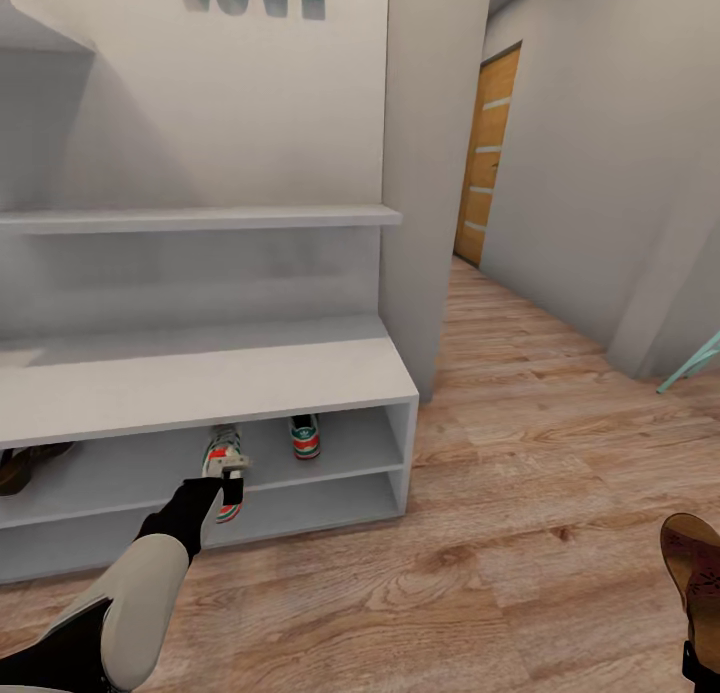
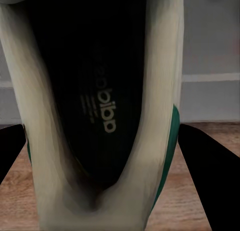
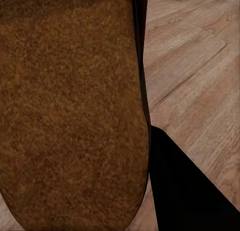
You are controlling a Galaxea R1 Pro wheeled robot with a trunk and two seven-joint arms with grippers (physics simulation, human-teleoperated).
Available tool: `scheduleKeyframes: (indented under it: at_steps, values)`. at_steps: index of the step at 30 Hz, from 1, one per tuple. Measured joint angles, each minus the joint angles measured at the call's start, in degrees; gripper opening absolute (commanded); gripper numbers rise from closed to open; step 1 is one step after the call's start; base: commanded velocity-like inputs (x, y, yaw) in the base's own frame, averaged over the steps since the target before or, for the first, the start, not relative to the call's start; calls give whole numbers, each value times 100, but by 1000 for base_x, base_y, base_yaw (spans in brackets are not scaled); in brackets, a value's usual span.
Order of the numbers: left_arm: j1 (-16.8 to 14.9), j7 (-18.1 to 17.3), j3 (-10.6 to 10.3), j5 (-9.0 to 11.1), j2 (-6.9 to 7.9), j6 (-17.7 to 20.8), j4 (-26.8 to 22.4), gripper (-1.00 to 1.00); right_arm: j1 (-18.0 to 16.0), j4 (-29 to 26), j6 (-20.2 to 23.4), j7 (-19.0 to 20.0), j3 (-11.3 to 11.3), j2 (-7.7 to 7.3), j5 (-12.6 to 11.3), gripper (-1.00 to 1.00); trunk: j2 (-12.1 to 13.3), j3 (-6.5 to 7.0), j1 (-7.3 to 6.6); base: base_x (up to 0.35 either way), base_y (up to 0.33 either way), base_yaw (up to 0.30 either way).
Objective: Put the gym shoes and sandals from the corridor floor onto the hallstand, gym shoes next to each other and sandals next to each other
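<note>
The hallstand (image 1: 200,383) is viewed downward from the head; a gym shoe (image 2: 100,116) and sandal (image 3: 70,111) are framed closely by the wrists

Matt wood-grain floor (image 1: 520,533); seemingly suede sandal (image 3: 70,111).

Rack (image 1: 300,373): set against the wall, on the floor (image 1: 500,533).
Upper open shelf: one sneaker (image 1: 306,436) lies inside, right of the sneaker (image 1: 222,453) held at its front edge.
Far left: a sandal (image 1: 25,463) is lodged on the same shelf.
</note>
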Motion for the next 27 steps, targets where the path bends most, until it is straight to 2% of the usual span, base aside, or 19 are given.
scheduleKeyframes:
  at_steps: [5,15,22,27]
  values:
    - [4,2,5,0,-4,-16,1,-100,0,0,0,0,0,1,0,-100,0,0,-2,163,-8,0]
    - [9,-6,1,6,-9,-53,9,-100,0,-2,0,-1,1,0,0,-100,0,0,-3,281,-81,0]
    - [8,-12,-3,2,-9,-63,9,-100,0,-2,0,0,0,-1,0,-100,0,0,0,63,-30,0]
    - [21,-15,-5,0,-9,-67,11,-100,1,4,-1,5,7,-3,6,-100,0,0,-2,141,-177,0]
